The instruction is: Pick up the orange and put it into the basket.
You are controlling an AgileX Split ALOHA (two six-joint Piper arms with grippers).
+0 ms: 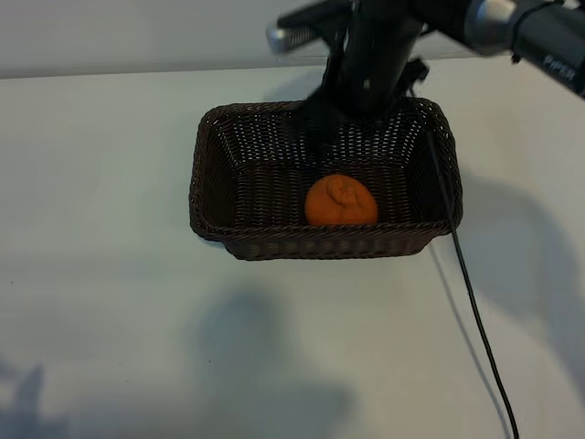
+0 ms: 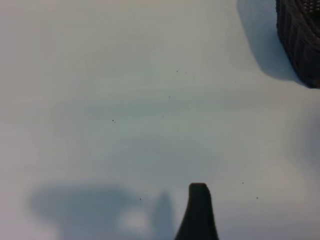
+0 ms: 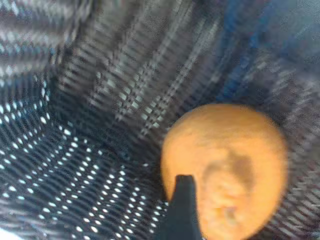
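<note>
The orange (image 1: pixel 340 201) lies on the floor of the dark brown wicker basket (image 1: pixel 208 174), near its front wall, with nothing gripping it. My right gripper (image 1: pixel 322 114) hangs over the basket's back part, above and behind the fruit, open and empty. The right wrist view looks down into the weave, with the orange (image 3: pixel 227 170) close beside one dark fingertip (image 3: pixel 184 200). My left gripper (image 2: pixel 161 230) is out of the exterior view. Its wrist view shows one finger (image 2: pixel 198 212) over bare table, open, with a corner of the basket (image 2: pixel 302 40) far off.
A black cable (image 1: pixel 471 293) runs from the right arm (image 1: pixel 512 27) down across the white table (image 1: pixel 101 302) to the right of the basket. Arm shadows fall on the table in front.
</note>
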